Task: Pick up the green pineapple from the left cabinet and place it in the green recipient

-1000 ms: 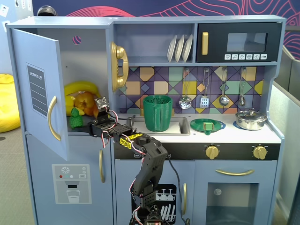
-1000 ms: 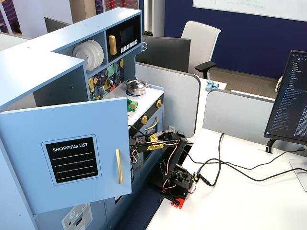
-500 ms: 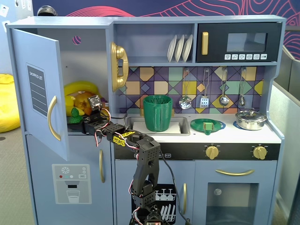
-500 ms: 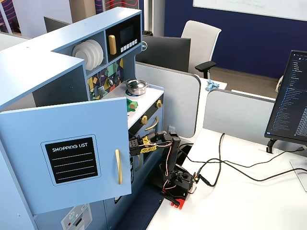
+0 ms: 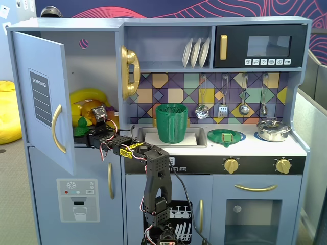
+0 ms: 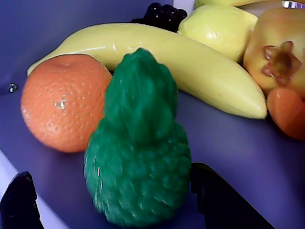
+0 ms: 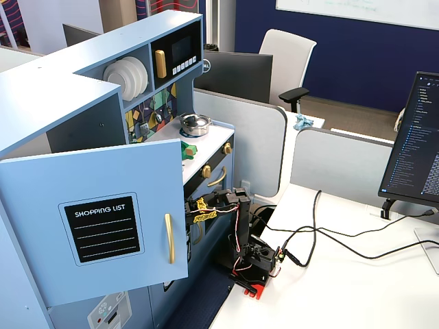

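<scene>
Fingers [image 6: 19,202] spread wide in wrist view — dark tips at bottom left & bottom right, either side of the green pineapple [image 6: 138,152], not touching it. Pineapple stands upright on the purple shelf floor, leafy tuft up, just in front of an orange [image 6: 59,98] and a long yellow banana [image 6: 190,62]; lemon [image 6: 221,26] behind. In a fixed view the gripper [image 5: 84,133] reaches into the left cabinet [image 5: 43,107], door swung open. Green recipient [image 5: 171,123] stands in the sink, well apart from the arm.
</scene>
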You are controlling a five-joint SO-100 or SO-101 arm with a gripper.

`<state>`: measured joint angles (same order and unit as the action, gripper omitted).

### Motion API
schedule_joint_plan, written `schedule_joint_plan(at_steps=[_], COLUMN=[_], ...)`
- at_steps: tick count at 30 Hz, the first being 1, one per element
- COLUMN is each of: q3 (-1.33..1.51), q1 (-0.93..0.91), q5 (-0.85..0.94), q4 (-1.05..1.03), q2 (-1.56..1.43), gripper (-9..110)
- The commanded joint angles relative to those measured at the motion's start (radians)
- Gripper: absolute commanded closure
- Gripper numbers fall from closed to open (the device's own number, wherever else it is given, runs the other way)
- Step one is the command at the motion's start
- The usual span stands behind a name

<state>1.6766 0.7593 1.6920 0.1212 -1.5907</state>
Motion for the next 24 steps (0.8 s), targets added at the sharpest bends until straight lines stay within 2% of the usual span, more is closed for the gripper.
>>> schedule_joint_plan(at_steps=[1, 12, 14, 18, 24], q3=[-0.098, -0.210, -0.229, -0.219, -0.189], q1=[-0.014, -0.017, -0.018, -0.018, -0.011], q5=[0.014, 0.020, 0.029, 0.080, 0.101], q4=[0.041, 0.043, 0.035, 0.017, 0.000], q2=[0.002, 0.103, 0.117, 0.118, 0.095], gripper=[65, 70, 75, 101, 101])
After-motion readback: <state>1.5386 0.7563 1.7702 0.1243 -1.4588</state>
